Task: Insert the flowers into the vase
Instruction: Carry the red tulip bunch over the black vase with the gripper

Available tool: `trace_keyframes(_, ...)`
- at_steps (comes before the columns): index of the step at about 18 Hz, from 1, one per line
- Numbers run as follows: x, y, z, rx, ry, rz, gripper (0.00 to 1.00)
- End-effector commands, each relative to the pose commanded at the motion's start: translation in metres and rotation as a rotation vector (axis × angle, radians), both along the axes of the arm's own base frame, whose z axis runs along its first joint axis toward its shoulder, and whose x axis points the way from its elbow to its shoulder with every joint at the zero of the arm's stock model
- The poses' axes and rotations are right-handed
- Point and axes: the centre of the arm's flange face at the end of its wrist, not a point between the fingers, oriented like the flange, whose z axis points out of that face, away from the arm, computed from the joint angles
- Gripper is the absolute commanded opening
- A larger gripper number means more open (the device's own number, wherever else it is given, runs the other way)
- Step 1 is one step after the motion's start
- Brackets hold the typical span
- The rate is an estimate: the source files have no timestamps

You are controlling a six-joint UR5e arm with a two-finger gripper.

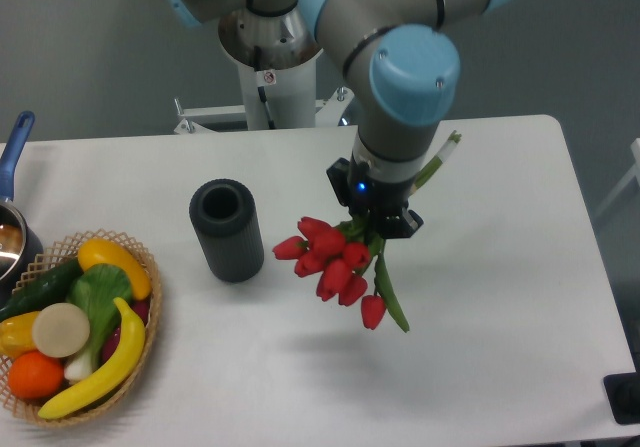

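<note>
A bunch of red tulips, the flowers, hangs above the table right of centre, buds pointing down-left, a long green leaf trailing below and stem ends sticking out up-right past the wrist. My gripper is shut on the stems just above the buds; its fingers are mostly hidden by the wrist and foliage. The vase, a dark grey cylinder with a round open mouth, stands upright on the table to the left of the flowers, a short gap away from the nearest bud.
A wicker basket of fruit and vegetables sits at the front left corner. A blue-handled metal pot is cut off at the left edge. The arm's base stands at the back centre. A dark object sits at the front right corner.
</note>
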Motion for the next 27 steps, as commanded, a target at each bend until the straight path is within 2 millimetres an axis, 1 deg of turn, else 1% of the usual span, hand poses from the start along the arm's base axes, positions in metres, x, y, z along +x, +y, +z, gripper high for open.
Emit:
trace_keyframes(2, -0.001, -0.001, -0.001, 0.000, -0.002, 0.000, 0.00)
trace_keyframes(6, -0.001, 0.002, 0.005, 0.048, -0.019, -0.003, 0.00)
trace_keyframes(8, -0.006, -0.001, 0.010, 0.100, -0.048, 0.017, 0.00)
trace_keyframes(10, -0.003, 0.001, 0.023, 0.194, -0.088, 0.032, 0.00)
trace_keyframes(12, 0.000, 0.002, 0.028, 0.292, -0.159, 0.052, 0.00)
trace_keyframes(15, 0.009, 0.012, 0.036, 0.414, -0.288, 0.109, 0.00)
trace_keyframes(19, 0.024, 0.026, 0.039, 0.539, -0.423, 0.105, 0.00)
trace_keyframes(21, 0.028, 0.029, 0.040, 0.569, -0.467, 0.114, 0.00)
trace_keyframes(22, 0.034, 0.030, 0.044, 0.598, -0.490, 0.107, 0.00)
trace_keyframes(23, 0.038, 0.031, 0.048, 0.656, -0.535, 0.104, 0.02)
trace_keyframes(24, 0.039, 0.031, 0.046, 0.728, -0.591, 0.103, 0.04)
trace_keyframes(26, 0.050, 0.019, 0.048, 0.870, -0.635, 0.080, 0.05)
trace_keyframes(27, 0.057, 0.002, 0.048, 0.943, -0.620, 0.066, 0.05)
